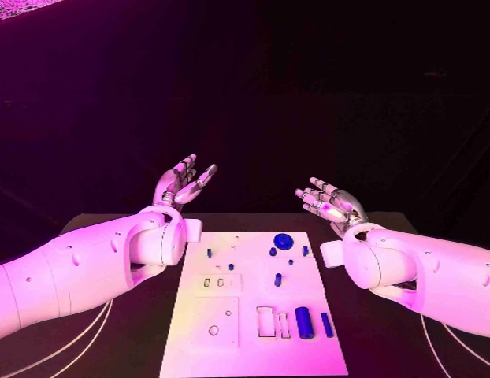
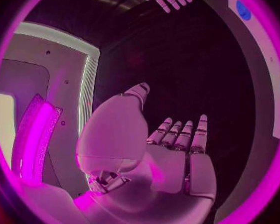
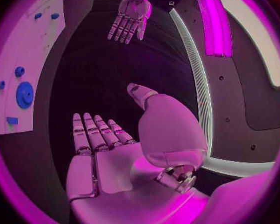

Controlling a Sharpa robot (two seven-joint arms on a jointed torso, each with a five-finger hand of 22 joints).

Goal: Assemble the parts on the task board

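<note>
Both hands hover past the far end of the task board (image 1: pixel 257 315), left hand (image 1: pixel 183 183) and right hand (image 1: pixel 330 201) empty, fingers apart; blue parts (image 1: pixel 304 322) lie on the board.

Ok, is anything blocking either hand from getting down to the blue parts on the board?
Nothing visible. Both the left hand and right hand hang open past the far end of the board, holding nothing. The blue parts lie uncovered on it, and no other object sits between hands and board.
</note>
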